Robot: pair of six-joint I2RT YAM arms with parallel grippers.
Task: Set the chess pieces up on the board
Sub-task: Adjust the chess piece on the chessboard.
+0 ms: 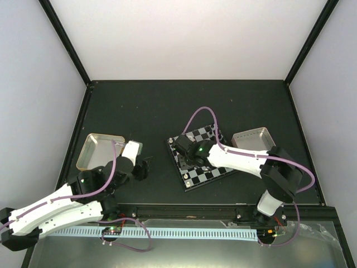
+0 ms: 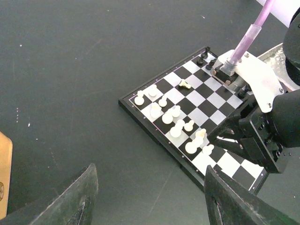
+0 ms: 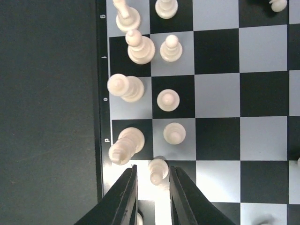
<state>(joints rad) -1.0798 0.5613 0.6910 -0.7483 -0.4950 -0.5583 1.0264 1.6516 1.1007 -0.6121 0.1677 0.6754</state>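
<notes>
Hovering over the small black-and-grey chequered chessboard (image 3: 220, 93), my right claw (image 3: 153, 169) stands narrow with a tiny cream-white pawn (image 3: 158, 171) between its tips; whether it is pinched, I cannot tell. The top view hides that under my arm, while the left wrist view shows cream-white chessmen (image 2: 173, 117) along one edge, one toppled cream piece (image 2: 184, 84) and black chessmen (image 2: 204, 55) at the far corner. My left claw (image 2: 150, 197) gapes wide and empty over the dark tabletop (image 2: 70, 70) beside the board.

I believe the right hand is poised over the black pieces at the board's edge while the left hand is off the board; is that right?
Not quite: the pieces under the right hand are cream-white, not black. The right wrist view shows its fingers either side of a white pawn at the board's edge. The left hand is indeed off the board.
</notes>
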